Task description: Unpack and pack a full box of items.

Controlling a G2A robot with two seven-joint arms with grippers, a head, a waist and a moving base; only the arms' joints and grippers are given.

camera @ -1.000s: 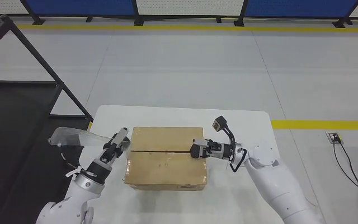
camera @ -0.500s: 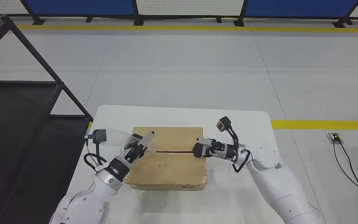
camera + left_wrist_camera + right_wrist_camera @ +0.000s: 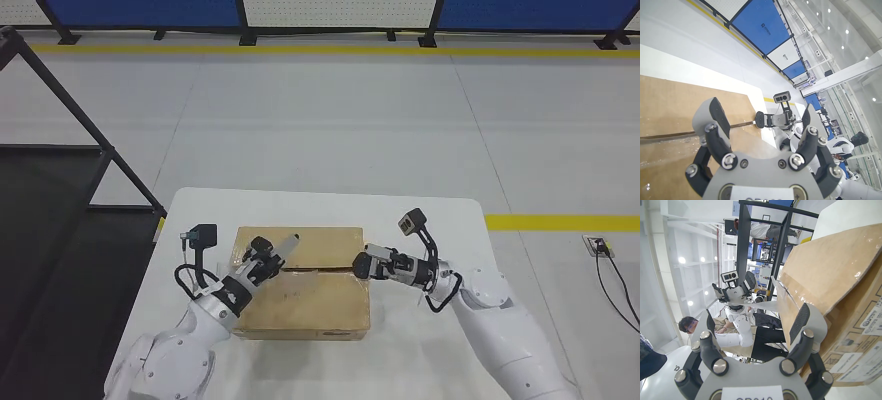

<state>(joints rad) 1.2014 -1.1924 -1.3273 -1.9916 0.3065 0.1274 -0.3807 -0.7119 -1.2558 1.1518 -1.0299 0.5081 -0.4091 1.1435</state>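
Observation:
A brown cardboard box [image 3: 300,300] sits in the middle of the white table [image 3: 420,215]. Its top flaps meet at a dark seam [image 3: 677,134]. My left gripper [image 3: 272,250] hovers open over the left part of the lid [image 3: 762,106]. A strip of clear tape [image 3: 288,243] trails from it, running back to the box top [image 3: 764,304]. My right gripper [image 3: 362,266] is open at the seam's right end [image 3: 755,311]. One of its fingers [image 3: 804,321] is at the middle of the box's right edge, above the flaps.
A black metal rack [image 3: 100,170] stands off the table's left side. Bare tabletop lies right of the box and along the far edge. Printed labels [image 3: 866,323] cover the box's right side.
My left arm swung from beyond the box's left edge to above the lid, bringing the clear tape with it. My right gripper shifted slightly right along the seam's end.

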